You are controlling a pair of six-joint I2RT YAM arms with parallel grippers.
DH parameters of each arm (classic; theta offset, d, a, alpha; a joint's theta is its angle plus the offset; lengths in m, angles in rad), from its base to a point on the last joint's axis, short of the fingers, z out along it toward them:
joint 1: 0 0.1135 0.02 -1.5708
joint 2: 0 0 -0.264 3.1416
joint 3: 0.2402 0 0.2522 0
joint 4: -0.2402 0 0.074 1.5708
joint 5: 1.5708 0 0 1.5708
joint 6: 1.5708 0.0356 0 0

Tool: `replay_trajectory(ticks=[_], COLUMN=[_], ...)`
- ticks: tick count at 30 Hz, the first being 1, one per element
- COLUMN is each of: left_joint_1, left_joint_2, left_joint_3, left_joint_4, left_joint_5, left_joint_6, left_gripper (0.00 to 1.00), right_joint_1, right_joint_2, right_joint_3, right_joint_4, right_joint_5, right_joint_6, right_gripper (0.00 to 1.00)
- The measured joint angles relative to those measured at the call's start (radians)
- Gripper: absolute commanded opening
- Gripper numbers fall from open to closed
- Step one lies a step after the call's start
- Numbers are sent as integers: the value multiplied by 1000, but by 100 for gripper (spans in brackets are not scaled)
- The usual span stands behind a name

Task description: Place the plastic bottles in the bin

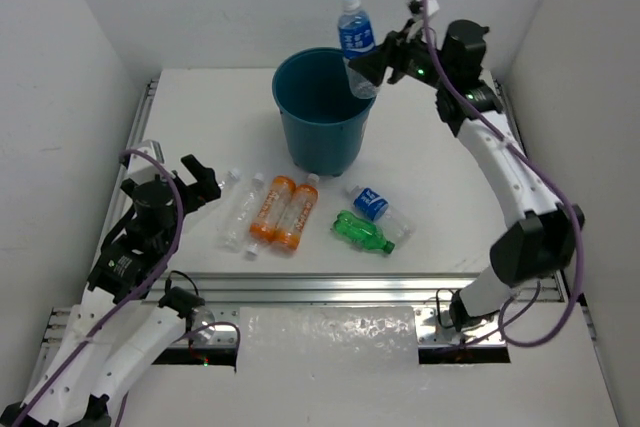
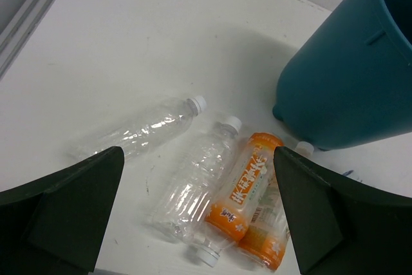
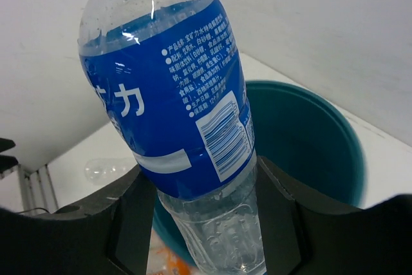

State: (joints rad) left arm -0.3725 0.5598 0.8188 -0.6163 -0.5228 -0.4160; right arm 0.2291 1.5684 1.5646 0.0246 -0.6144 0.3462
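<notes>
The teal bin [image 1: 322,137] stands at the table's back middle. My right gripper [image 1: 372,69] is shut on the lower part of a blue-labelled bottle [image 1: 355,39], held upright over the bin's right rim; it fills the right wrist view [image 3: 174,94] above the bin [image 3: 309,140]. In front of the bin lie two clear bottles [image 1: 240,209], two orange bottles [image 1: 283,212], a green bottle [image 1: 362,232] and another blue-labelled bottle [image 1: 378,209]. My left gripper [image 1: 200,182] is open and empty, left of the clear bottles [image 2: 193,185] and an orange bottle [image 2: 248,188].
White walls close in the table on three sides. An aluminium rail [image 1: 330,289] runs along the front edge and another [image 1: 140,132] along the left. The bin's wall [image 2: 347,82] rises at the upper right of the left wrist view.
</notes>
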Motion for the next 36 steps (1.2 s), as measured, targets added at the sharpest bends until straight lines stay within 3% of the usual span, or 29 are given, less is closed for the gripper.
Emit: replay_trajectory(ticks=[2, 7, 13, 18, 21, 25, 29, 36], left_joint_1=[0, 0, 0, 0, 0, 0, 0, 0], left_joint_2=[13, 42, 40, 39, 35, 31, 30, 29], left_joint_3=[0, 0, 0, 0, 0, 0, 0, 0], left_joint_4=[-1, -6, -7, -5, -4, -1, 0, -1], left_joint_5=[-2, -10, -10, -7, -3, 7, 12, 12], left_joint_6=[0, 0, 0, 0, 0, 1, 1, 1], left_gripper=[100, 100, 100, 100, 100, 100, 100, 100], right_joint_1=[34, 92, 93, 92, 89, 89, 91, 96], right_joint_2=[95, 275, 218, 9, -270, -476, -465, -320], right_joint_3=[74, 242, 209, 142, -131, -426, -633, -762], right_joint_4=[-11, -90, -205, -387, -460, -560, -622, -634], right_joint_5=[-24, -18, 64, 246, 344, 429, 500, 533], right_joint_6=[-8, -45, -125, -204, -222, -212, -193, -186], right_gripper=[38, 99, 99, 99, 98, 95, 90, 79])
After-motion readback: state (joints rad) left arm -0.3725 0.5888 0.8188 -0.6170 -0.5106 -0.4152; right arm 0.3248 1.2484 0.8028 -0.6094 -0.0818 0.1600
